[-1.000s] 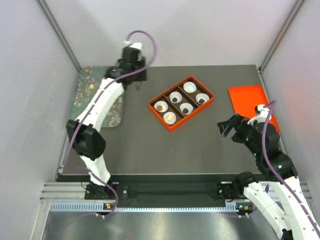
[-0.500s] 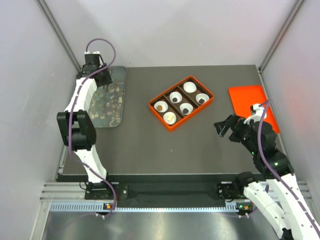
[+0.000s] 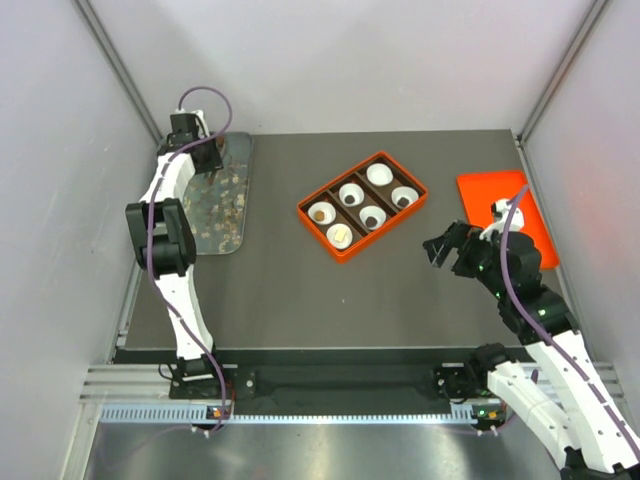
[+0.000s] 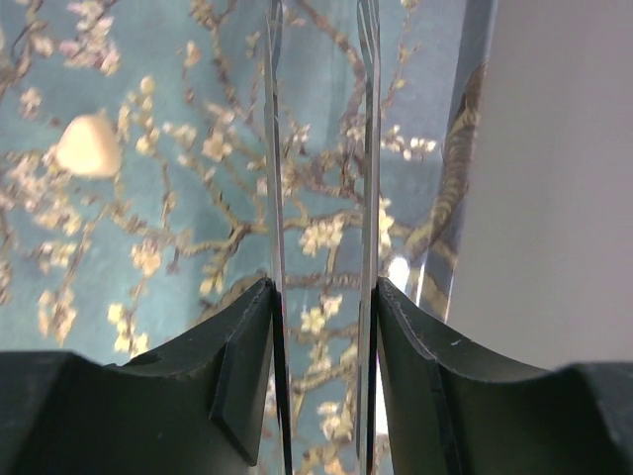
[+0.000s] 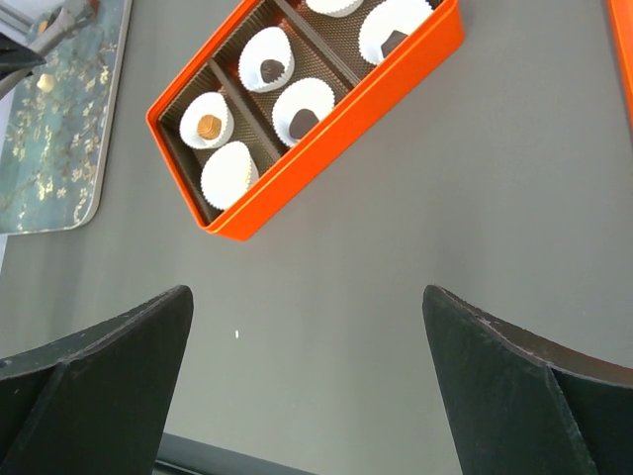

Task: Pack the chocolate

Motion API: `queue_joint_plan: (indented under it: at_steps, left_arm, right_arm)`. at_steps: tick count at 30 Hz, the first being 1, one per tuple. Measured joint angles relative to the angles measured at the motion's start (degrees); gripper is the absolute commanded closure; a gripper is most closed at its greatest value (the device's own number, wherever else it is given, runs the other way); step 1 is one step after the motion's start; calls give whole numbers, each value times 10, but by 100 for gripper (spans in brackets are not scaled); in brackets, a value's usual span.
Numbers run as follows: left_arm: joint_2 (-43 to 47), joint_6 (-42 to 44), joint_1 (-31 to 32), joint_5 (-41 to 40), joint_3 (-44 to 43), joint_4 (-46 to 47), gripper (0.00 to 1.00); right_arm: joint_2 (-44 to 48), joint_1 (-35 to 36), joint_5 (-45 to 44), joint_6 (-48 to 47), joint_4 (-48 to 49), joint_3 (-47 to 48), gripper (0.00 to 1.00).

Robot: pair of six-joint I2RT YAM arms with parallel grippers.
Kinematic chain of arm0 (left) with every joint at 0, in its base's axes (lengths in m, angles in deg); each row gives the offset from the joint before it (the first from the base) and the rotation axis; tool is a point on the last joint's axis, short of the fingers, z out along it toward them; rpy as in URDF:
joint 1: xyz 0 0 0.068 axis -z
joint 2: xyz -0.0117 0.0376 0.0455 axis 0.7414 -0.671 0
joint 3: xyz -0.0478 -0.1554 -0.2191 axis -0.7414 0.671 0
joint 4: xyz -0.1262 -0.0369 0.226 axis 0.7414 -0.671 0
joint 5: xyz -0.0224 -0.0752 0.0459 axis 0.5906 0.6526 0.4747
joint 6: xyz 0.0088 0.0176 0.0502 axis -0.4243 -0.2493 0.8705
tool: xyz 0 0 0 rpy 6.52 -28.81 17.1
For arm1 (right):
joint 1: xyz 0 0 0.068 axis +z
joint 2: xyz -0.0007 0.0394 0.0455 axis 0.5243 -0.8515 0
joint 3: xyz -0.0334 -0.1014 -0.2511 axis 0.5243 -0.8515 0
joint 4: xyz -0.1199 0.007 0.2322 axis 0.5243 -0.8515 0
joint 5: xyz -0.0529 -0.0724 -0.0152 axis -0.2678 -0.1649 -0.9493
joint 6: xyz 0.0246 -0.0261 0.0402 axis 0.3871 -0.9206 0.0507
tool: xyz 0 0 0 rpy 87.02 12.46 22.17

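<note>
My left gripper [image 3: 199,160] is shut on thin metal tongs [image 4: 274,148], held over the far end of the floral tray [image 3: 222,215]. The tong blades stand apart with nothing between them. One cream-white chocolate [image 4: 87,145] lies on the tray to their left; it also shows in the right wrist view [image 5: 44,81]. The orange box [image 3: 408,212] holds six white paper cups. One cup holds a tan chocolate [image 3: 318,213], one a cream piece [image 3: 340,236], three hold dark pieces [image 3: 373,217]. The far cup [image 3: 378,174] looks empty. My right gripper [image 3: 447,252] is open and empty, right of the box.
An orange lid [image 3: 505,200] lies flat at the right edge of the table, partly under my right arm. The tray sits against the left wall. The box [image 5: 336,139] lies diagonally ahead of my right gripper [image 5: 307,292].
My left arm has swung left from beside the box to the tray's far end with the tongs. My right gripper has edged slightly forward and left.
</note>
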Motion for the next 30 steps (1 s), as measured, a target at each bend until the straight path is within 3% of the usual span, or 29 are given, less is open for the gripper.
queue_joint_plan:
  at_steps: [9,30]
  left_arm:
    - [-82,9,1,-4,-75,3,51]
    - [-107,9,1,16,-90,10,53]
  right_arm:
    - [-22,0,0,0,3,0,0]
    - [-23,0,-10,-6,15,-24,0]
